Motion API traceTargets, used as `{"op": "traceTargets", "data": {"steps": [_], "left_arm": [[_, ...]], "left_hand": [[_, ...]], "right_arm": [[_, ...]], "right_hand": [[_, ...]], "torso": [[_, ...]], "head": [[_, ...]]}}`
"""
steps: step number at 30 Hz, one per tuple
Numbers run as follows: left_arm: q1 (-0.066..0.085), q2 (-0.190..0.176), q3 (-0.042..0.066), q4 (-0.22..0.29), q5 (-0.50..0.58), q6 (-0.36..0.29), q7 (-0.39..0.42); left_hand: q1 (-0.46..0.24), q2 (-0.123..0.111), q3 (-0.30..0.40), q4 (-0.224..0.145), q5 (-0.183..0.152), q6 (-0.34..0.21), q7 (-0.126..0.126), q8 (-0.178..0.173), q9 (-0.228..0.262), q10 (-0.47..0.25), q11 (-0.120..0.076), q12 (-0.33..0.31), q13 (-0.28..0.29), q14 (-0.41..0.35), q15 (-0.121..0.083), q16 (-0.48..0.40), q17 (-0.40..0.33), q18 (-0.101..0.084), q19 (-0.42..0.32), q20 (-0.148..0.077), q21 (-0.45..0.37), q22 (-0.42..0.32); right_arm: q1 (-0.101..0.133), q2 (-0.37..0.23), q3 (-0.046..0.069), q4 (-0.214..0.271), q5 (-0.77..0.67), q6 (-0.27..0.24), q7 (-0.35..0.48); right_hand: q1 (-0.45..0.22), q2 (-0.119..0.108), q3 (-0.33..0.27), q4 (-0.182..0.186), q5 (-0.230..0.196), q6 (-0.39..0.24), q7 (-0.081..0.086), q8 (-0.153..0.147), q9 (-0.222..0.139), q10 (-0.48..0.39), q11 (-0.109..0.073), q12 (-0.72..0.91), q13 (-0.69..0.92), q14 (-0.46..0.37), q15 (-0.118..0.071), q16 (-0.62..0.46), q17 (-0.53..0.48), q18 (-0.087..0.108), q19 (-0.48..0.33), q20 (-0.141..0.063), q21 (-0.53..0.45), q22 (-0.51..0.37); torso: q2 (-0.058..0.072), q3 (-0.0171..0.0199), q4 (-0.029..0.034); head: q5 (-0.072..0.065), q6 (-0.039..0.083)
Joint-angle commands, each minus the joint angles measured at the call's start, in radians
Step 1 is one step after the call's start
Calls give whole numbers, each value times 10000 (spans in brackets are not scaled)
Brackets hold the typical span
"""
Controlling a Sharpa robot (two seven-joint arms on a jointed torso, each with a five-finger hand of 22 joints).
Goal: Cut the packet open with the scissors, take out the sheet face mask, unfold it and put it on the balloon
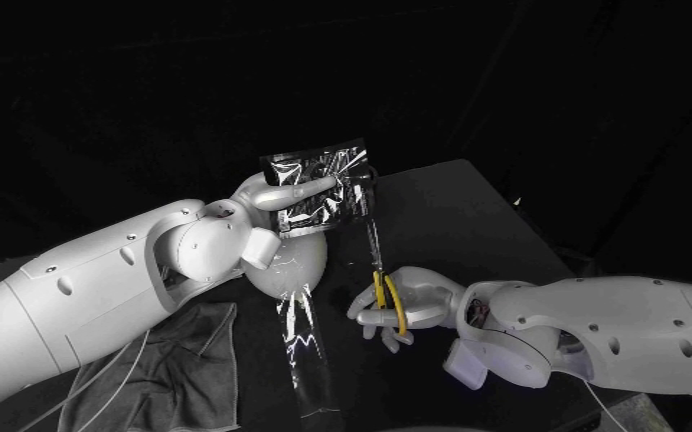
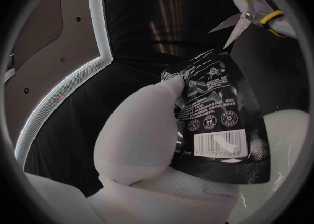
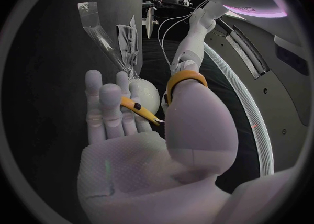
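Observation:
My left hand (image 1: 271, 195) holds the black foil packet (image 1: 320, 188) upright above the table, its thumb (image 2: 152, 124) pressed on the printed face (image 2: 219, 122). Just below that hand sits the white balloon (image 1: 293, 267). My right hand (image 1: 418, 302) grips the yellow-handled scissors (image 1: 384, 287) with the blades pointing up toward the packet's right edge. In the left wrist view the scissors' blades (image 2: 237, 26) stand apart, tips at the packet's upper corner. The right wrist view shows my right hand (image 3: 147, 145) with the yellow handles (image 3: 184, 76) on its thumb and fingers, and the balloon (image 3: 148, 93) beyond.
A clear plastic strip (image 1: 310, 352) lies on the black table (image 1: 462, 222) in front of the balloon. A grey cloth (image 1: 166, 372) lies at the near left under my left arm. The table's right edge runs close behind the right arm.

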Motion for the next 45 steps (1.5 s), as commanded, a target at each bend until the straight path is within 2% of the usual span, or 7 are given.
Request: {"op": "traceTargets", "data": {"steps": [1, 6, 12, 24, 30, 41, 45], "left_arm": [[17, 14, 16, 24, 14, 196, -69], [17, 9, 15, 55, 7, 238, -120], [17, -19, 14, 84, -43, 308, -178], [14, 0, 14, 107, -57, 378, -195], [14, -23, 14, 110, -68, 414, -274], [14, -62, 12, 116, -148, 519, -402], [14, -66, 11, 120, -182, 621, -443]], "left_hand": [[0, 115, 76, 9, 33, 39, 2, 46, 487, 171, -133, -13, 8, 49, -44, 57, 16, 120, 56, 18, 65, 3], [-2, 114, 80, 6, 33, 38, 2, 47, 488, 172, -133, -15, 8, 49, -44, 57, 16, 120, 56, 17, 64, 2], [-5, 109, 92, -3, 33, 34, 2, 50, 493, 174, -134, -20, 8, 50, -46, 55, 19, 121, 55, 16, 64, 0], [-10, 101, 116, -20, 33, 25, 4, 55, 501, 176, -134, -31, 7, 48, -47, 51, 22, 123, 55, 14, 62, -3], [-12, 95, 127, -29, 33, 21, 5, 58, 505, 177, -134, -37, 7, 48, -48, 49, 24, 123, 55, 13, 62, -5], [-16, 90, 143, -42, 33, 17, 6, 63, 511, 181, -133, -43, 7, 50, -49, 48, 27, 124, 56, 12, 61, -8], [-18, 88, 151, -47, 32, 16, 7, 66, 514, 184, -133, -46, 7, 51, -50, 48, 28, 124, 56, 12, 60, -9]], "right_arm": [[69, -14, 17, 56, -145, 38, 55], [160, -12, 26, 49, -142, -8, 65], [200, 11, 32, 41, -113, -45, 79], [244, 89, 40, -19, -101, -63, 34], [264, 88, 44, -39, -76, -126, 62], [314, 63, 55, -26, -19, -217, 116], [330, 65, 58, -41, 52, -274, 149]], "right_hand": [[49, 86, 70, 19, 15, -2881, 1181, 58, 11, 232, 42, -50, -38, -63, -8, 45, -14, 117, -57, 25, -43, 9], [65, 114, 90, 14, 3, -2837, 1178, 142, 19, 297, 37, -90, -104, -49, -12, 72, -12, 121, -57, 26, -38, 12], [88, 177, 153, 20, -14, -2768, 1176, 245, 22, 382, 34, -136, -184, -41, -15, 93, -38, 124, -52, 28, -31, 15], [122, 250, 218, 19, -30, -2758, 1174, 318, 5, 458, 29, -190, -270, -39, -20, 110, -75, 127, -50, 26, -24, 17], [139, 307, 264, 17, -41, -2721, 1179, 377, -4, 507, 30, -221, -322, -40, -19, 120, -96, 127, -50, 26, -22, 18], [159, 487, 412, 12, -70, -2631, 1177, 509, -51, 645, 25, -288, -447, -22, -22, 162, -135, 128, -47, 25, -11, 21], [194, 671, 564, 1, -90, -2526, 1183, 603, -97, 772, 22, -309, -519, 23, -27, 218, -120, 130, -37, 22, 0, 24]], "torso": [[-5, -3, -1], [7, -2, 18], [6, -4, 8], [1, -7, -8], [-5, 5, 5], [-3, -5, 2], [0, -3, 7]], "head": [[-18, 12], [-38, 11], [-47, -18], [-23, 4], [-60, -5], [-104, 9], [-111, 14]]}}
